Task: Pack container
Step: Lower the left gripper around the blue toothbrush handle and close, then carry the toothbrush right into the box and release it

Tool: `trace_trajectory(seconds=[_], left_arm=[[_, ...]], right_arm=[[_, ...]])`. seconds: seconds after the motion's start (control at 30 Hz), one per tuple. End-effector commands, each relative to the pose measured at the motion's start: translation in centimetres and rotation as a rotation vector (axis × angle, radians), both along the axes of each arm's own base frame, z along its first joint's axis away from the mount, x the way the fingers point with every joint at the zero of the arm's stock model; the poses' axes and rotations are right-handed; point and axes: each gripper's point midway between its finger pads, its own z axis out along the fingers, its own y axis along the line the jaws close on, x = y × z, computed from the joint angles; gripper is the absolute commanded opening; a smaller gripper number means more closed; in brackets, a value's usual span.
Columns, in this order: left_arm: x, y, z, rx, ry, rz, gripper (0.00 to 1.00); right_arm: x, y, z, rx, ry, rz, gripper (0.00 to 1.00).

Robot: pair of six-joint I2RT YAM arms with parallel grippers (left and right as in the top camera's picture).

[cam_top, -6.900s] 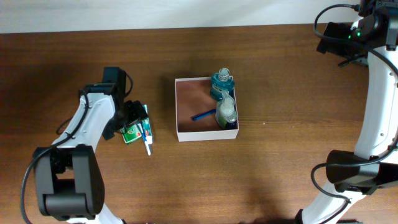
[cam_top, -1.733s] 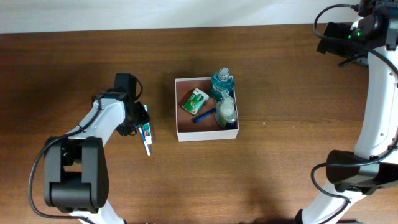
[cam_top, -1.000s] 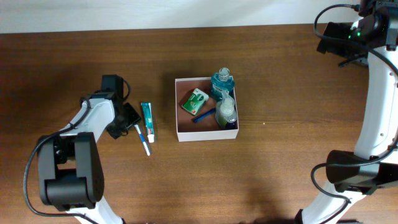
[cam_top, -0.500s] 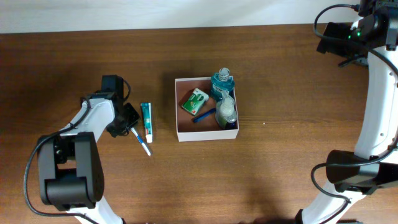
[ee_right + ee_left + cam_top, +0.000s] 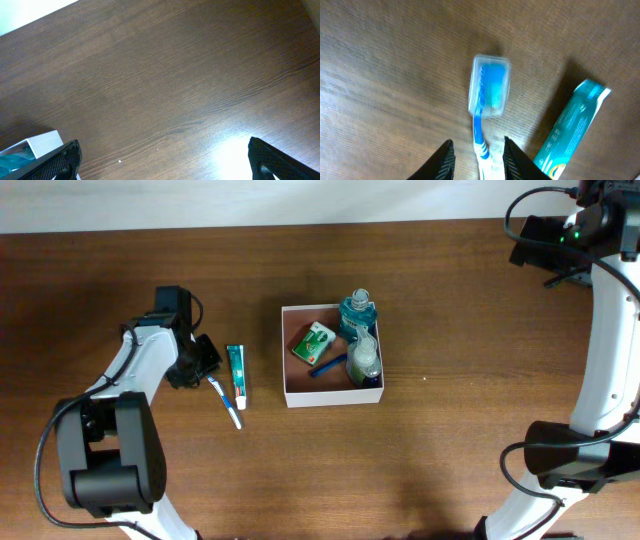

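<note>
Overhead illumination is even and moderate, with soft shadows. A glare patch marks the table (image 5: pixel 227 152) in the right wrist view. The left wrist view is slightly soft.

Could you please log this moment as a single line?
container: partly packed | left gripper: open, astride toothbrush handle | toothpaste: beside toothbrush | right gripper: open, far from container

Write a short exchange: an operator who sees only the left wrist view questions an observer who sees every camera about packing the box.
Operator: Where is the box from my toothbrush?
Observer: The box stands to the robot's right, beyond the toothpaste and apart from it.
Operator: What is inside it?
Observer: A green packet, a thin blue item, a teal bottle and a clear bottle.
</note>
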Motion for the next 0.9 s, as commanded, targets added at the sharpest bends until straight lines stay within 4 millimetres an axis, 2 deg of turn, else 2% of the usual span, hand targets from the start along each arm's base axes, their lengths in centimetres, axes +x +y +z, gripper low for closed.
trace_trajectory(seconds=[0.0, 0.2, 0.27, 0.47, 0.53, 0.7, 0.83, 0.87], left_arm=[[-0.6, -2.0, -0.6, -0.072, 0.038, -0.037, 0.33], [-1.8, -5.3, -3.1, -0.079, 0.116, -0.066, 0.33], [-2.1, -5.9, -3.7, -0.078, 0.134, -0.08, 0.34], [-2.4, -5.6, -3.9, -0.077, 0.149, -0.074, 0.32], [-2.4, -5.7, -3.9, -0.078, 0.15, -0.075, 0.18], [-2.3, -5.3, -3.7, -0.067, 0.147, -0.089, 0.06], [-1.4, -3.2, -2.0, 0.022, 0.146, -0.063, 0.01], [-0.7, -2.5, -0.8, 0.046, 0.137, -0.054, 0.01]], right_arm=[[0.0, -0.2, 0.2, 0.001, -0.009, -0.007, 0.99], [0.0, -0.3, 0.2, 0.001, -0.009, -0.007, 0.99], [0.0, -0.3, 0.2, 0.001, -0.009, -0.007, 0.98], [0.0, -0.3, 0.2, 0.001, -0.009, -0.007, 0.99], [0.0, -0.3, 0.2, 0.001, -0.009, -0.007, 0.99], [0.0, -0.2, 0.2, 0.001, -0.009, -0.007, 0.99], [0.0, -0.3, 0.2, 0.001, -0.009, -0.007, 0.99], [0.0, -0.3, 0.2, 0.001, -0.009, -0.007, 0.99]])
